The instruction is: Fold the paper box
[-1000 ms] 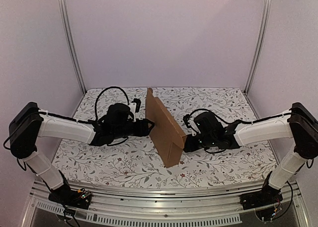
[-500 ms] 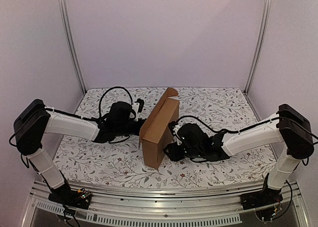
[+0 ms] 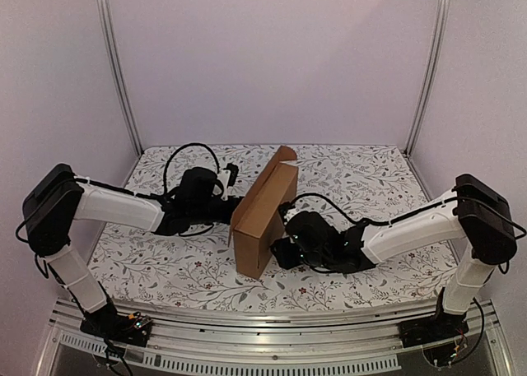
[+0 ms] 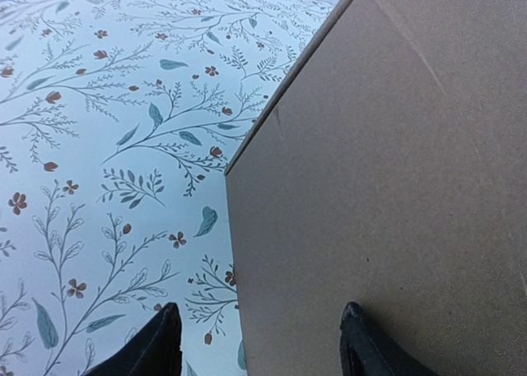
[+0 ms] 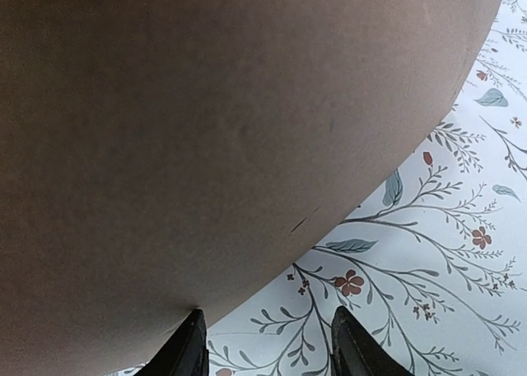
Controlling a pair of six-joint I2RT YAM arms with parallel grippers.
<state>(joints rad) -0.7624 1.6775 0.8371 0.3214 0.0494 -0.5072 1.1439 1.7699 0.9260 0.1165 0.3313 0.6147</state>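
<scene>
top external: plain brown cardboard paper box point(image 3: 259, 220) stands upright btwn both pincers. left pincer point(image 4: 263, 343) released, fingers apart, box corner edge just ahead. right pincer point(image 5: 268, 343) released, box wall just ahead.

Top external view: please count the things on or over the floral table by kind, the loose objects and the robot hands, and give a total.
Paper box: 1
Robot hands: 2, the left hand and the right hand
Total: 3
</scene>
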